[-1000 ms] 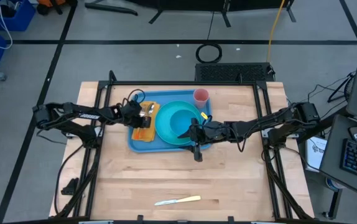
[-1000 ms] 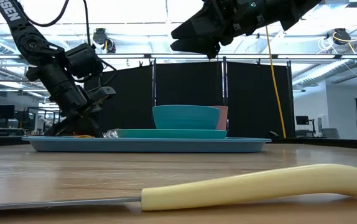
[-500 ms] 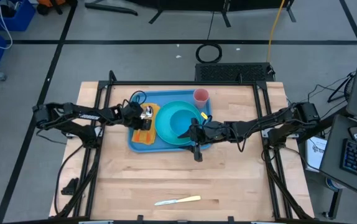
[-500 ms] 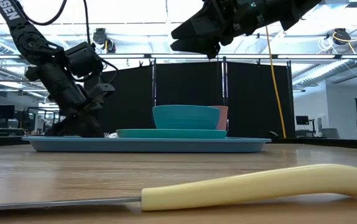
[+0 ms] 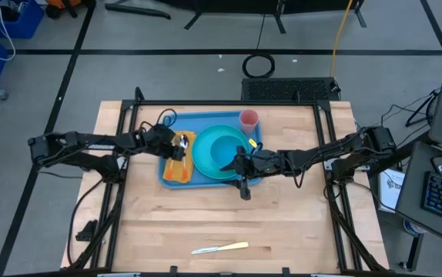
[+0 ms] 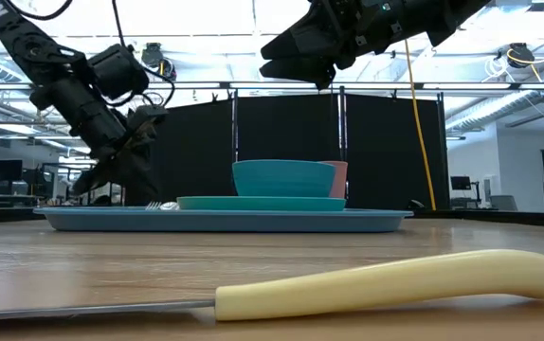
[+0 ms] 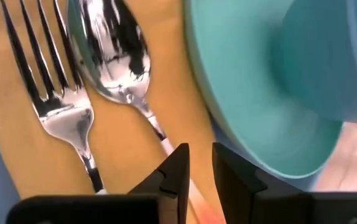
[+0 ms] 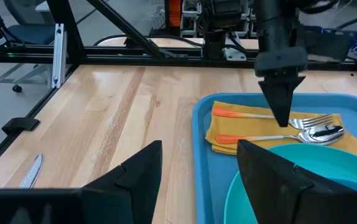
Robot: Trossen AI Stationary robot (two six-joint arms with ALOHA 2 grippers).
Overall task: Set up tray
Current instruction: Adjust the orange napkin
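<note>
Tray [image 5: 172, 178]: light-blue, rectangular, low-rimmed, lying flat on the far half of the wooden tabletop [image 5: 282, 223], between the two arms. Contents: a yellow-orange napkin [image 5: 176, 171] along the tray's left part, bearing a fork [image 8: 306, 121] and a spoon [image 8: 323, 132] side by side, both with orange handles, the spoon on the side nearer the plate; a round teal plate [image 5: 205, 165] to the right of the napkin, carrying a teal bowl [image 5: 227, 146]; a pink cup [image 5: 249, 119] standing upright at the far right corner of the tray. Left hand [image 5: 176, 143]: raised a little above the napkin and cutlery, pointing down over the handles; its two dark fingers [image 7: 173, 171] stand close together with a narrow gap between them and nothing gripped in it, the fork and spoon lying free on the napkin beneath. Right hand [image 5: 239, 163]: held high above the near right part of the plate, well clear of it in the low view; its fingers [image 8: 142, 171] are about half open and carry nothing. Loose item: a table knife [image 5: 219, 248] with a cream handle, lying flat near the front edge of the tabletop, well apart from the tray. Surroundings: black frame rails at the tabletop's sides, grey floor beyond.
</note>
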